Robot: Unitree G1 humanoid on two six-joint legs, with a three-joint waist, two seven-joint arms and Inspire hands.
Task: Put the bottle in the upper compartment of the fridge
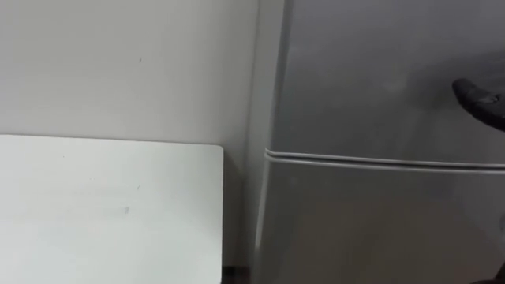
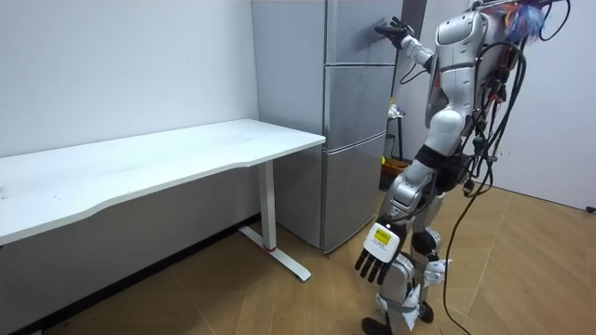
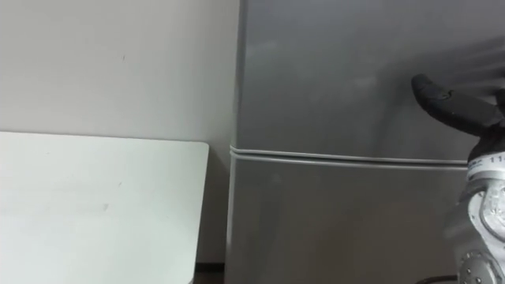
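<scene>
- Right hand (image 3: 450, 104): raised high in front of the upper fridge door (image 3: 339, 71), near that door's right edge. The dark fingers are stretched out and relaxed, curled round nothing. Whether they touch the door cannot be told.
- Left hand (image 2: 376, 256): hangs low beside the robot's leg, well apart from the fridge, with the fingers straight, pointing down and holding nothing.
- Bottle: where it lies cannot be told.
- Upper fridge door: grey, shut flush. A pale seam (image 3: 347, 158) divides it from the door beneath (image 3: 331, 225), which is also shut.
- Robot: stands upright facing the fridge, close to its front, on the wooden floor (image 2: 531, 270).
- Worktop (image 1: 102, 205): white, just beside the fridge on the robot's left, with a narrow dark gap between the two.
- Wall (image 1: 118, 63): plain and pale, behind the worktop.
</scene>
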